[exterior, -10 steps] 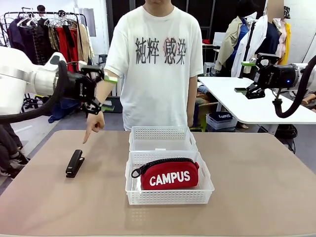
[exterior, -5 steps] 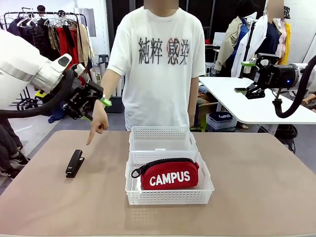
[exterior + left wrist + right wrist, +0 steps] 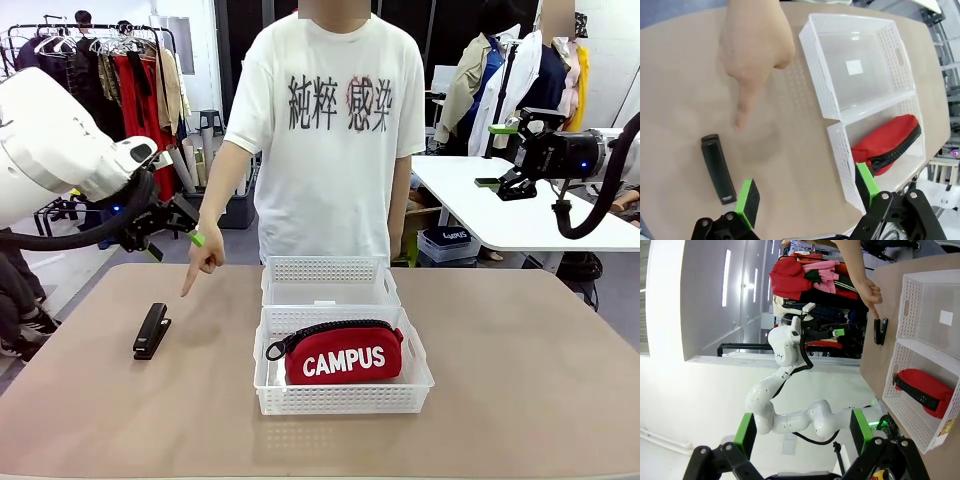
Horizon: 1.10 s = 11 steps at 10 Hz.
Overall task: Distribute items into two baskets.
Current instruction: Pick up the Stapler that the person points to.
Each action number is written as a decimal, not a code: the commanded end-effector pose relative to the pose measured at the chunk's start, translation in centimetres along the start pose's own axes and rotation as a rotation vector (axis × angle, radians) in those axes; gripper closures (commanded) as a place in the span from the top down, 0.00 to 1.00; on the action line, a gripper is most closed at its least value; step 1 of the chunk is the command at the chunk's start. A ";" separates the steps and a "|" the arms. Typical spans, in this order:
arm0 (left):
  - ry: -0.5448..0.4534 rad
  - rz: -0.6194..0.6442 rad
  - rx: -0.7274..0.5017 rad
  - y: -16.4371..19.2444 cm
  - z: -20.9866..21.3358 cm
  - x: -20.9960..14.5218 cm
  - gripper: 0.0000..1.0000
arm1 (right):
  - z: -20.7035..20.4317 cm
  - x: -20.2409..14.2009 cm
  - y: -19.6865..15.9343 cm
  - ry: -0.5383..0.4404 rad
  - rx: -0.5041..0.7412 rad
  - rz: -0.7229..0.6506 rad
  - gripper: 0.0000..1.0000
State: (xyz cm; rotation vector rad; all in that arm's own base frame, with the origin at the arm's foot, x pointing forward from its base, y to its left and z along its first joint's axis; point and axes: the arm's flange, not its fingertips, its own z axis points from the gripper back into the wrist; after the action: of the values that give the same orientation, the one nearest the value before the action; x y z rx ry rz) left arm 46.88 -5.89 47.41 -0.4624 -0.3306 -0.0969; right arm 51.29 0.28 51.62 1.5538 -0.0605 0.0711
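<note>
Left wrist view looks past the left tool (image 3: 807, 192), spread wide and holding nothing, to the black stapler (image 3: 718, 168) lying flat on the bare desk (image 3: 680, 110), near the fingertip of the person's hand (image 3: 755, 50) pointing at it. About half done, I judge: the red pouch (image 3: 887, 142) lies lengthwise in the near basket (image 3: 837, 145), and the far basket (image 3: 815, 65) holds no item yet. The stapler's long axis runs near-to-far, crosswise to the tool's gap; which end is its nose is probably too small to tell. The right tool (image 3: 497, 155) hangs open and empty, well aside.
</note>
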 end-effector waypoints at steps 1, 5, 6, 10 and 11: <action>-0.008 -0.002 0.012 0.1 0.5 0.0 1.00 | 0.0 0.0 0.2 0.001 -0.003 0.004 1.00; -0.002 -0.003 -0.007 0.0 0.2 0.0 1.00 | 0.0 0.0 0.2 0.001 -0.003 0.004 1.00; -0.008 -0.014 0.067 0.6 -0.5 0.5 1.00 | 0.0 0.0 0.2 0.001 -0.003 0.004 1.00; -0.055 0.103 0.312 4.7 -4.1 2.0 1.00 | 0.0 0.0 0.2 0.001 -0.003 0.004 1.00; 0.005 0.172 0.370 5.5 -5.3 2.0 1.00 | 0.0 0.0 0.2 0.001 -0.003 0.004 1.00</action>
State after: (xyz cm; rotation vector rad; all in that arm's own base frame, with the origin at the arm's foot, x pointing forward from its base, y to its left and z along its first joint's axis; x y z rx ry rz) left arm 50.93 -2.51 41.46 -0.1852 -0.3755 0.0503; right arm 51.31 0.27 51.61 1.5537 -0.0604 0.0710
